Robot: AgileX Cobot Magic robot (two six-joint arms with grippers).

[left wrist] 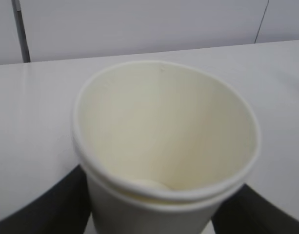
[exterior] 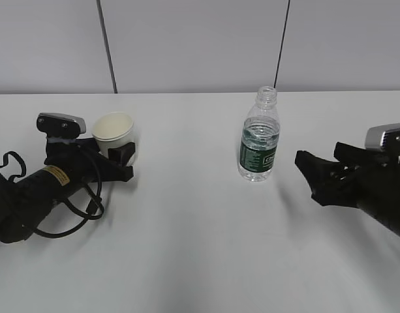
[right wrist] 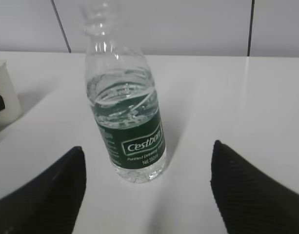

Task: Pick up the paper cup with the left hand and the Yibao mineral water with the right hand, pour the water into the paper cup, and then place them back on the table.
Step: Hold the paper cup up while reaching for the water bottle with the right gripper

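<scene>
Exterior view has the white desk (exterior: 200,261) filling the lower two thirds of the frame, its far edge running along a grey panelled wall (exterior: 186,45) across the top. Wide bare desk lies in the middle and along the bottom of the frame, and between cup and bottle.

At left centre the paper cup (exterior: 113,132) stands upright, well short of the far edge. The left hand (exterior: 121,162) reaches in low from the lower left, its forearm lying nearly flat above the desk, cables looping beneath it. Its fingers (exterior: 124,152) bracket the cup's lower half; the left wrist view shows the cup (left wrist: 166,146) filling the frame with a dark finger at each bottom corner beside its wall, but real contact cannot be told.

Just right of centre the Yibao mineral water (exterior: 259,135) stands upright and capless, partly filled. The right hand (exterior: 320,169) comes in from the right edge, level and low, near the bottle but apart from it. Its fingers (right wrist: 51,195) are spread wide, released, with the bottle (right wrist: 127,112) standing between and beyond them in the right wrist view.
</scene>
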